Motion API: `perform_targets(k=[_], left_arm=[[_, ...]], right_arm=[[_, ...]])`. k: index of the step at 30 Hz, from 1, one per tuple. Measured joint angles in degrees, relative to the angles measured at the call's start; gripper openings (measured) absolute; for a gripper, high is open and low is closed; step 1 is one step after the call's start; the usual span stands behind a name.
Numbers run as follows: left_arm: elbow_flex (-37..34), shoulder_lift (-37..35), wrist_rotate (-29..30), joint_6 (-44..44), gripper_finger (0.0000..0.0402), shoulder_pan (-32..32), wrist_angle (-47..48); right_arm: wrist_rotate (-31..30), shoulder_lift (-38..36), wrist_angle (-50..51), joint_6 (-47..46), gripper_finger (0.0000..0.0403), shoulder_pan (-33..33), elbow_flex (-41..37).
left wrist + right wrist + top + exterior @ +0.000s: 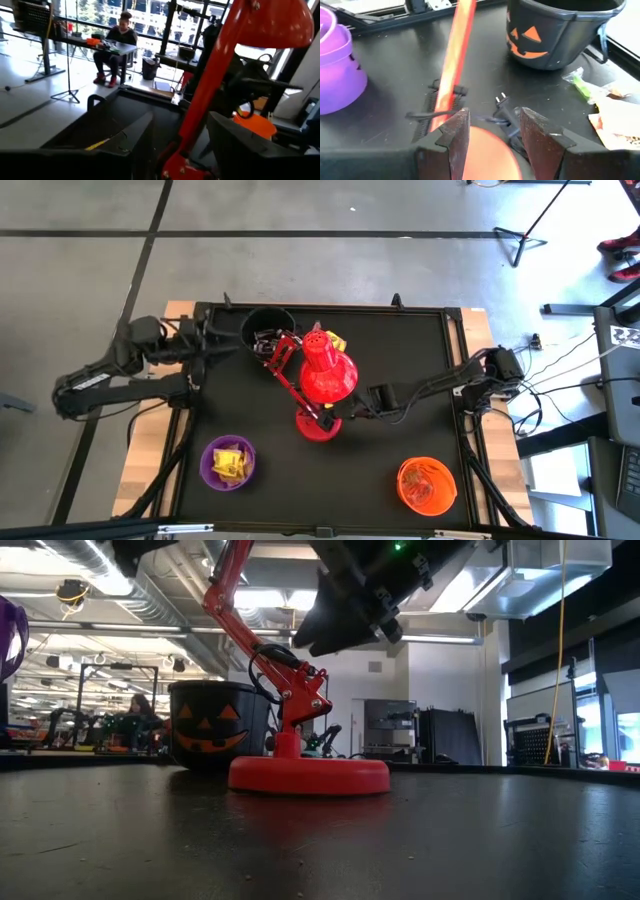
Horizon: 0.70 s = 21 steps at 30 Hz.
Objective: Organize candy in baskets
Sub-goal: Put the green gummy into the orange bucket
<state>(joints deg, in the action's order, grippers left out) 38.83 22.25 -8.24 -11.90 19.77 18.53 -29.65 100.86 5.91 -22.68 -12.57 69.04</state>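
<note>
buckets are numbering three in the high view: black bucket sitting at the far edge, purple bucket holding yellow candy, orange bucket holding orange pieces. one red lamp is standing mid-table, with the right gripper hanging beside its base and the left gripper reaching toward the black bucket.

low view is showing the lamp base just beside the black bucket.

left wrist view is showing its fingers spread, gripping nothing, the lamp arm passing close ahead.

right wrist view is showing fingers parted and empty over the base, a few loose wrappers lying near the black bucket. risk, i judge: either arm could be knocking the lamp over, scattering candy.
</note>
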Motion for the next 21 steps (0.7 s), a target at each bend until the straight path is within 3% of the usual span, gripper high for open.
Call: perform_targets(k=[12,21], left_arm=[[-8.2,-2.4,0.7,-1.5,0.0174,-8.4,-6.3],[-16.0,-2.4,0.7,-1.3,0.0174,-16.0,-17.6]], right_arm=[[3.3,0.0,-0.3,0.4,0.0170,3.2,0.0],[3.8,0.0,-0.3,0.4,0.0170,6.0,0.0]])
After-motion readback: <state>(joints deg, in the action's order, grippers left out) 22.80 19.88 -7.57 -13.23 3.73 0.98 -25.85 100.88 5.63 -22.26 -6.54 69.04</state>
